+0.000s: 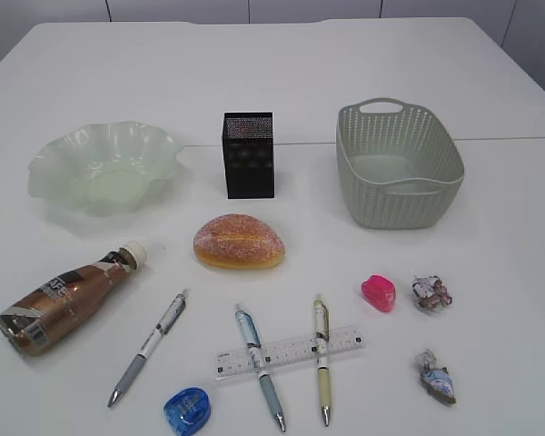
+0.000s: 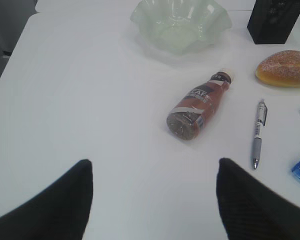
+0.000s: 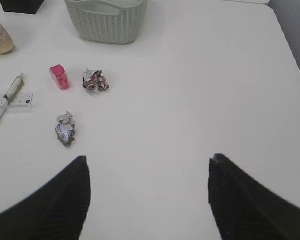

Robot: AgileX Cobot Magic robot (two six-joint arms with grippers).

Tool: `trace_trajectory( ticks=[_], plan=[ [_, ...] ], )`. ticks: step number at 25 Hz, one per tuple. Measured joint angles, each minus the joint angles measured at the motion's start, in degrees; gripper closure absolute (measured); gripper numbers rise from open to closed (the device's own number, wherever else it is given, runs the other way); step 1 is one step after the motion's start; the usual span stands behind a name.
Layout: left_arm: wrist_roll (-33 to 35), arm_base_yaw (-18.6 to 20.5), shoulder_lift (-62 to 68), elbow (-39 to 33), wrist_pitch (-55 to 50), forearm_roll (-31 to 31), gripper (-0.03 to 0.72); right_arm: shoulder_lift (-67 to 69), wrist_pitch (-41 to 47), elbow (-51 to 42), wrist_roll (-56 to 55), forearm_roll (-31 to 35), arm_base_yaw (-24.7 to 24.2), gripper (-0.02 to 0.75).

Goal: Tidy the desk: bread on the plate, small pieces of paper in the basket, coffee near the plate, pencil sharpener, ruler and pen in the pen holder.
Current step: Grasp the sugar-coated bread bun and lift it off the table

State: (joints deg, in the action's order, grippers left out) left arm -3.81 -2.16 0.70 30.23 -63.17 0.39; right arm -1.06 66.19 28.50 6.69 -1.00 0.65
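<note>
both grippers wide, holding nothing: left [image 2: 152, 200], right [image 3: 147, 197]. bread [image 1: 239, 241] frame centre, plate [image 1: 104, 166] upper left, basket [image 1: 397, 163] upper right

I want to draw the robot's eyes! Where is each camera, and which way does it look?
Exterior view: sits high in front, looking down at a slant over the whole desk; no robot parts show.
Left wrist view: on the left arm, looking past two dark fingers at the coffee and plate.
Right wrist view: on the right arm, past its fingers at the paper balls and basket.
Both wrist views share the bread.
</note>
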Motion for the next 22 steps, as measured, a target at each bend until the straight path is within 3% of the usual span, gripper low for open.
trace_trajectory(
  ticks=[22],
  plan=[
    [0.00, 0.00, 0.00, 0.00, 0.00, 0.04, 0.128, 0.00, 0.00, 0.00, 0.00, 0.00, 0.00, 0.195]
  ],
)
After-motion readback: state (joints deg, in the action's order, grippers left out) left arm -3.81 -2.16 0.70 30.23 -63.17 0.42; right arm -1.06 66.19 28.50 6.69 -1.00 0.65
